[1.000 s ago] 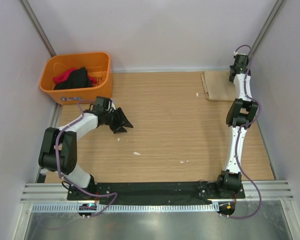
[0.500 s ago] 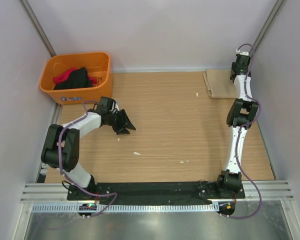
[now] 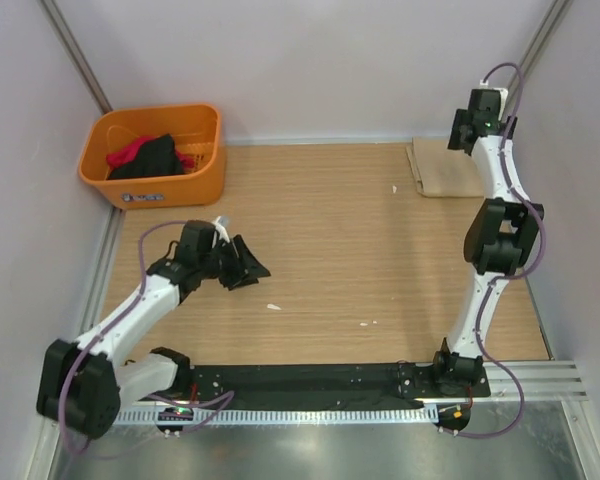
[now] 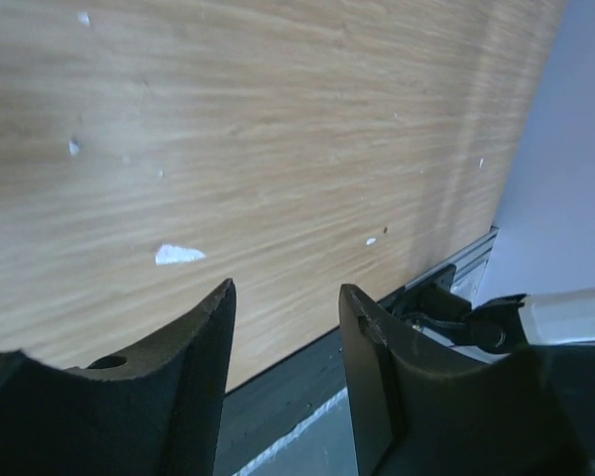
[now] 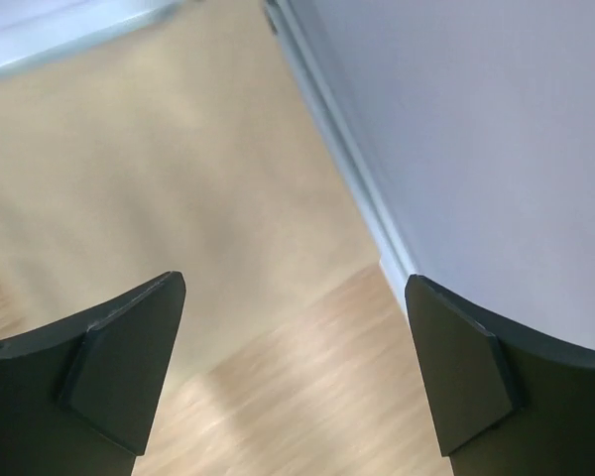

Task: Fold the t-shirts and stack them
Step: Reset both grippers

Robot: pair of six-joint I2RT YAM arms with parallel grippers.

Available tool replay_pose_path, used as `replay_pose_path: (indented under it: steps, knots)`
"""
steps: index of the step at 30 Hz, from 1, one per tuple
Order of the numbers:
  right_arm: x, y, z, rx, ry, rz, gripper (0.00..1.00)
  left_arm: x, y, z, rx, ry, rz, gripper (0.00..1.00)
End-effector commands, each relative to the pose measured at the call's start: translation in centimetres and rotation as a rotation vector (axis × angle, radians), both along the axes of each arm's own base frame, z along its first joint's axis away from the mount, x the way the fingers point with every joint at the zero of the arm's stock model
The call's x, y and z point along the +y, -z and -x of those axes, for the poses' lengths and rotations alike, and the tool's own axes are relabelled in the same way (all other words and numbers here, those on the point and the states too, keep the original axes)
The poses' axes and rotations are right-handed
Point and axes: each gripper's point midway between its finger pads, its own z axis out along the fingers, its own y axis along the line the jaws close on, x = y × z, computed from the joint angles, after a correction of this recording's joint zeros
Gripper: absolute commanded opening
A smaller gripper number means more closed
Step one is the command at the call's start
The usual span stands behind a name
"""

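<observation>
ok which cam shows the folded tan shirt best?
Top external: the tan shirt lies folded at far right, nearly whole. Right wrist gives only a blurred tan patch, likely it; left wrist shows none of it.

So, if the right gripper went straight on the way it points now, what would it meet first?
Most likely the tan t-shirt below the right gripper; the picture is blurred, so depth is unsure.
</observation>
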Motion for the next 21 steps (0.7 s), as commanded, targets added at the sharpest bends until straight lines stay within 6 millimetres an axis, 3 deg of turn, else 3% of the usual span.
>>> replay_pose_path:
  steps: [1, 2, 3, 4, 5, 6, 7, 8, 9, 10, 12, 14, 15, 18, 19, 20, 21]
  knots:
    - [5.2, -3.3, 4.8, -0.044, 0.038, -0.113, 1.00, -0.3, -1.7, 2.4, -0.060, -0.039, 0.079, 0.48]
    - [7.9, -4.7, 5.9, -0.080, -0.029, -0.208, 1.00, -0.2, -0.8, 3.8, -0.025, -0.058, 0.099, 0.49]
    - [9.6, -3.8, 7.0, -0.069, -0.055, -0.281, 1.00, -0.4, -0.8, 4.7, -0.030, -0.052, 0.120, 0.49]
    - [11.6, 0.3, 9.3, -0.005, -0.037, -0.388, 1.00, -0.2, -2.1, 5.5, -0.079, -0.060, 0.166, 0.50]
    - [15.1, -0.5, 10.9, -0.015, -0.122, -0.494, 1.00, -0.1, -1.2, 6.5, -0.044, -0.078, 0.194, 0.52]
    - [17.0, 1.0, 12.5, 0.020, -0.143, -0.550, 1.00, -0.1, -1.4, 7.0, -0.050, -0.086, 0.224, 0.52]
    - [19.0, 4.9, 15.9, 0.117, -0.136, -0.622, 1.00, 0.0, -1.8, 7.3, -0.071, -0.094, 0.257, 0.54]
    - [21.9, 5.0, 17.8, 0.144, -0.195, -0.655, 1.00, 0.0, -2.1, 7.9, -0.116, -0.090, 0.310, 0.57]
    - [23.2, 5.9, 19.4, 0.176, -0.216, -0.671, 1.00, -0.1, -2.6, 8.2, -0.108, -0.113, 0.372, 0.57]
    - [24.0, 8.5, 22.4, 0.244, -0.206, -0.685, 1.00, -0.2, -2.8, 8.4, -0.120, -0.120, 0.412, 0.57]
    - [26.1, 9.8, 26.2, 0.293, -0.258, -0.713, 1.00, -0.3, -3.2, 9.0, -0.144, -0.130, 0.521, 0.59]
    - [27.0, 9.7, 27.8, 0.272, -0.281, -0.743, 1.00, -0.2, -3.3, 9.3, -0.174, -0.131, 0.574, 0.59]
    - [27.3, 8.3, 28.3, 0.215, -0.313, -0.764, 1.00, 0.0, -4.7, 9.7, -0.236, -0.118, 0.616, 0.60]
    - [29.3, 7.5, 30.7, 0.156, -0.419, -0.882, 1.00, 0.4, -7.2, 10.4, -0.349, -0.105, 0.723, 0.68]
    - [30.1, 5.9, 31.5, 0.092, -0.490, -0.917, 1.00, 0.0, -7.9, 10.9, -0.343, -0.066, 0.768, 0.68]
    - [30.5, 5.2, 31.9, 0.065, -0.526, -0.935, 1.00, -0.1, -10.0, 11.5, -0.447, -0.006, 0.859, 0.68]
    - [30.9, 4.8, 32.8, 0.045, -0.566, -0.958, 1.00, -0.2, -10.1, 11.5, -0.440, 0.009, 0.889, 0.69]
